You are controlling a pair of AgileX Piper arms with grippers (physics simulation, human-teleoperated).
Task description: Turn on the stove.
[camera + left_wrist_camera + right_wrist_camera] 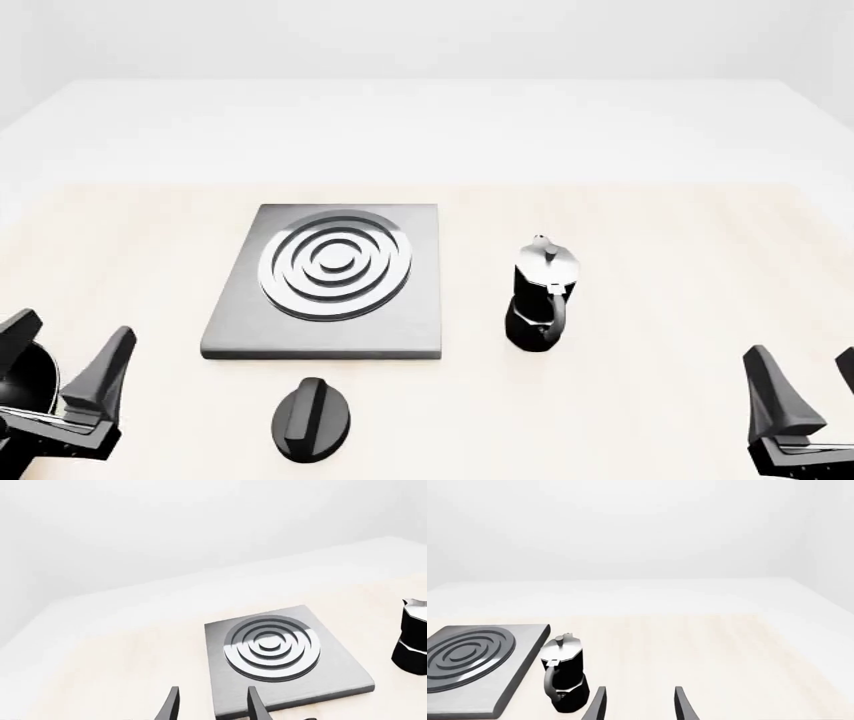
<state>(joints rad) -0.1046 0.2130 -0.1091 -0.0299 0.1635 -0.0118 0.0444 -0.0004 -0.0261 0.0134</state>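
Note:
The stove (414, 320) is a flat grey metal slab with a round burner (336, 263) of concentric silver rings, left of the table's middle. Its black oval knob (312, 418) with a ridge lies on the table just in front of the slab. The stove also shows in the left wrist view (337, 670) and the right wrist view (527, 655). My left gripper (64, 355) is open and empty at the front left, apart from the knob. My right gripper (807, 375) is open and empty at the front right.
A small black-and-silver moka pot (541, 295) stands upright to the right of the stove; it also shows in the right wrist view (564, 680) and at the edge of the left wrist view (412, 637). The light wooden table (641, 400) ends at a white back area.

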